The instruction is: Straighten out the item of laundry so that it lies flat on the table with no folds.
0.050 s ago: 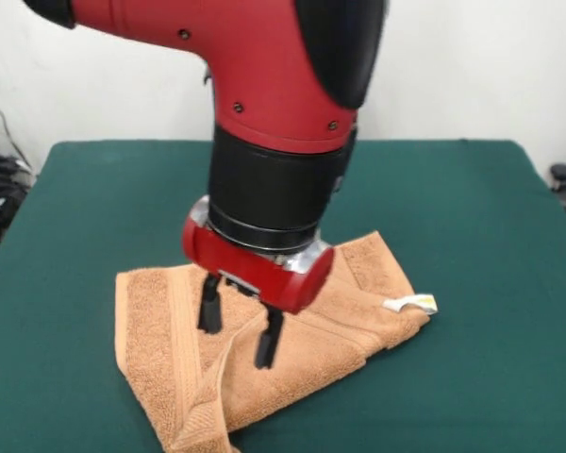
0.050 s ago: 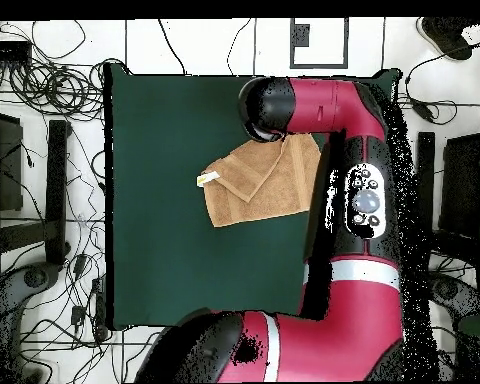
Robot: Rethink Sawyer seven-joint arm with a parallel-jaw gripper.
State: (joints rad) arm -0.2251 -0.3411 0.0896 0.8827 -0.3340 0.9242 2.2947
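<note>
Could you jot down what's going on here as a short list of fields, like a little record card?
Surface: dark green table
Item: orange-tan towel, folded over itself, not flat
Tag: small white tag at the towel's edge
Arm: red and black, reaching down over the towel
Gripper: gripper open, two black fingers well above the cloth, not touching it
Task state: folds remain, straightening not yet done

green table [image 1: 472, 245], folded tan towel [image 1: 330, 330] on it
</note>
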